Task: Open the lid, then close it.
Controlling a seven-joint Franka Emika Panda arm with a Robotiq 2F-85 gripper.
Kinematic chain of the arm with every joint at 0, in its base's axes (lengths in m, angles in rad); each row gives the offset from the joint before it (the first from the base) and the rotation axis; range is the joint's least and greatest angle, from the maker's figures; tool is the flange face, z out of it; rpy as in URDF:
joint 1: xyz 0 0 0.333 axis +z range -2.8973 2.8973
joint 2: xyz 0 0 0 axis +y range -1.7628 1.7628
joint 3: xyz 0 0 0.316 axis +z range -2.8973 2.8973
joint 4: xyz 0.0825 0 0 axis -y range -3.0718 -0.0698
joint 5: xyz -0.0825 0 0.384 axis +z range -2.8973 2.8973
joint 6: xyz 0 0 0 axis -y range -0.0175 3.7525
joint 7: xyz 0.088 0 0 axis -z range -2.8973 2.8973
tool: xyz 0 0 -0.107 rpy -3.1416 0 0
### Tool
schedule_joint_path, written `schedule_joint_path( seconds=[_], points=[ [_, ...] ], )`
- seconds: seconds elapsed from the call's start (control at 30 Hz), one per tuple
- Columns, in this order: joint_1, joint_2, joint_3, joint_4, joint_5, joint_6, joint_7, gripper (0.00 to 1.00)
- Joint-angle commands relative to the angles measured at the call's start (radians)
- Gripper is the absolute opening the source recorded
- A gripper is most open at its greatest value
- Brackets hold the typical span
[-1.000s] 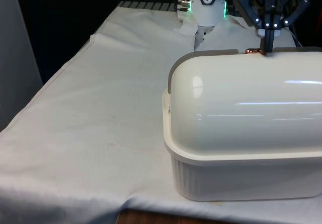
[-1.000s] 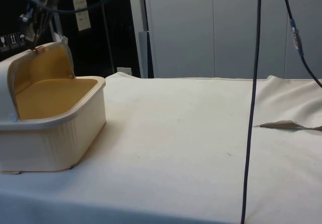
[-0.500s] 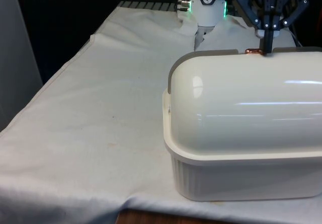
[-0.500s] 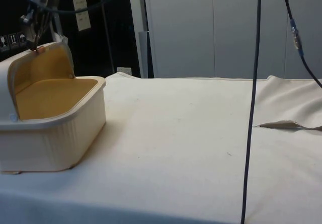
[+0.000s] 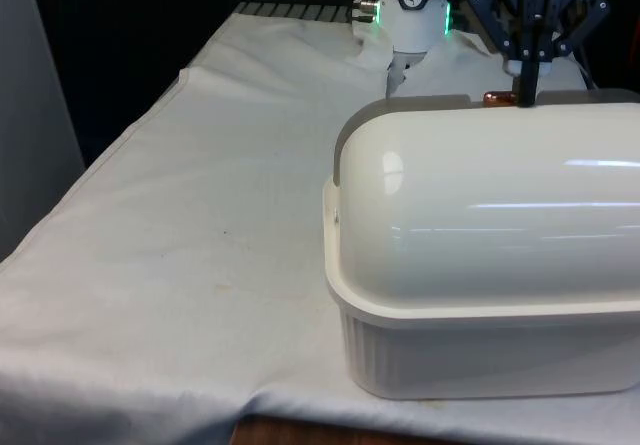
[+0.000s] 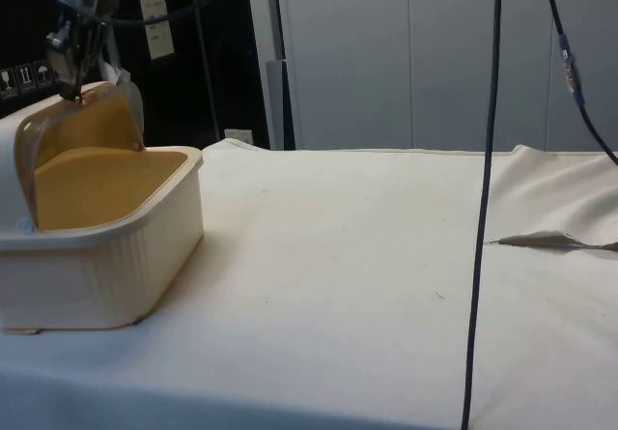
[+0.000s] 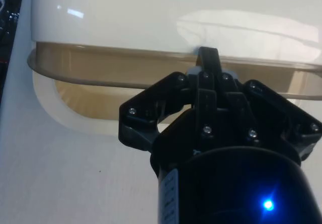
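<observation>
One upright gripper (image 5: 523, 93) seemingly pinches the copper handle (image 5: 497, 95) atop the half-raised lid (image 5: 480, 195).

Light falls from overhead, bright and even. In the front view the bread box's lid (image 5: 480, 195) carries long horizontal streaks of glare and one round highlight near its end, and the box casts a soft, shallow shadow onto the white cloth (image 5: 200, 215) of the worktop. The curtains behind stay nearly black. The side view is softer, with pale cabinets (image 6: 406, 53) well lit and the box interior glowing warm yellow. In the wrist view the gripper (image 7: 208, 65) reads dark and slightly blurred, while the lid above it is washed out by glare.
</observation>
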Motion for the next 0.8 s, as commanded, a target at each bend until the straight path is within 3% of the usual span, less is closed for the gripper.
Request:
schedule_joint_path(
  seconds=[0.0, 0.77],
  points=[
    [0.001, -0.002, 0.0, -0.003, 0.0, -0.003, 0.0, 0.0],
    [0.01, -0.084, 0.005, -0.105, -0.004, -0.083, -0.01, 0.0]
  ],
)
